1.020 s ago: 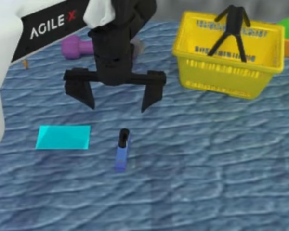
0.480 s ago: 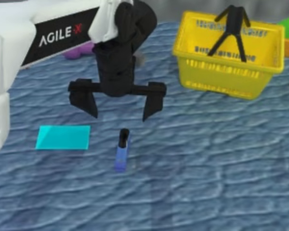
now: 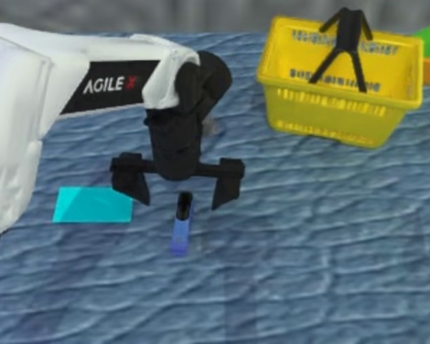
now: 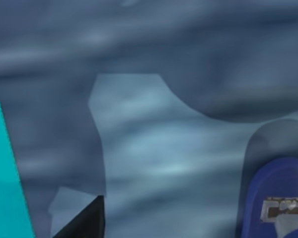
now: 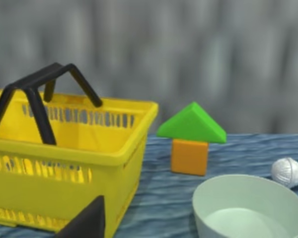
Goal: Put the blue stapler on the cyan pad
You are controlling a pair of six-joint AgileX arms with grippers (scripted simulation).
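**Left hand over stapler, fingers astride its far end**

Stapler [image 3: 181,224]: lay flat on tabletop [image 3: 308,251], long axis running near–far, black end far. Left hand [image 3: 178,192]: open wide, poised above that black end, one finger to each side, spread crosswise to the axis. Pad [image 3: 93,205]: just left of stapler, apart from it. Right hand: out of the top view, by the basket [image 5: 64,163]; its fingers could not be judged.

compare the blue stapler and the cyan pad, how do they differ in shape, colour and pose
The blue stapler is a narrow raised bar, dark blue with a black end; the cyan pad is a flat, thin, plain bright rectangle. The stapler runs toward the open left gripper above it; the pad lies crosswise, left of it. Both rest on the table, apart.
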